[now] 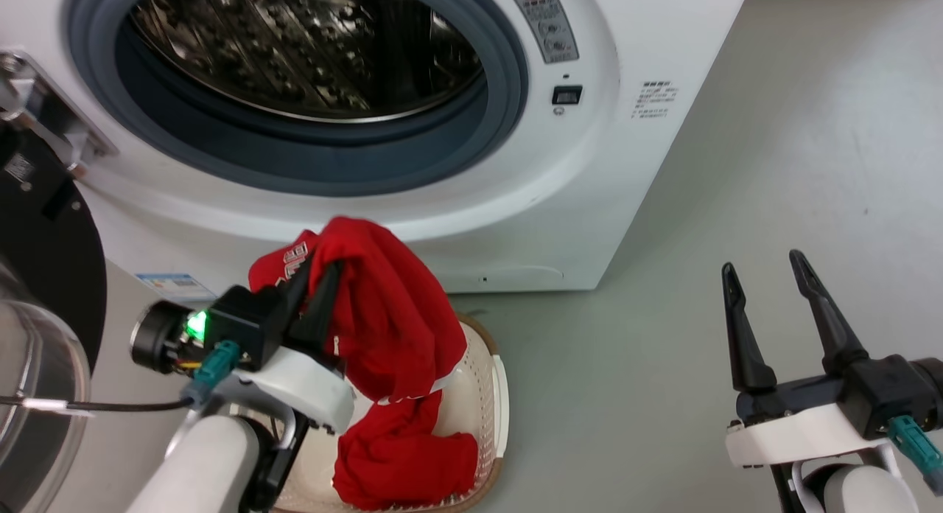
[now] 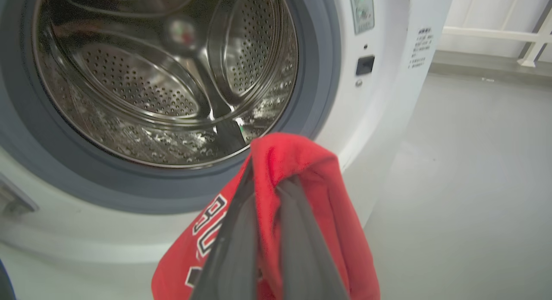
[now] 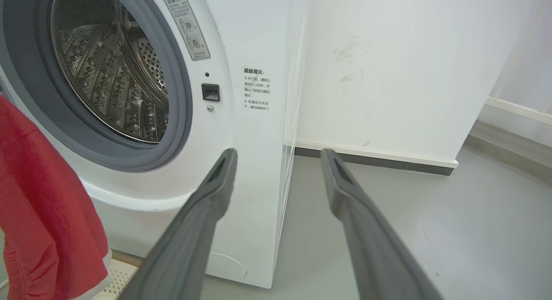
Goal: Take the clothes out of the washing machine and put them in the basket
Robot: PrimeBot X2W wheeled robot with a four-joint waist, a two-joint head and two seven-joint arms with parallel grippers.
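While the washing machine (image 1: 604,189) stood beyond the left hand (image 1: 323,281) with its porthole open, its perforated steel drum (image 1: 309,49) showed through the grey gasket. Directly beneath that hand sat the basket (image 1: 486,373). The red clothes (image 1: 398,314) draped down from the hand over the basket, their lower folds still above it. The left hand's fingers were clamped on the fabric. Well off to its right, the right hand (image 1: 762,266) hovered with its fingers apart.

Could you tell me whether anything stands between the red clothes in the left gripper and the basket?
Nothing visible does: the clothes hang from the left gripper over the basket below, their lower end still above it. The right gripper stands open, well aside.
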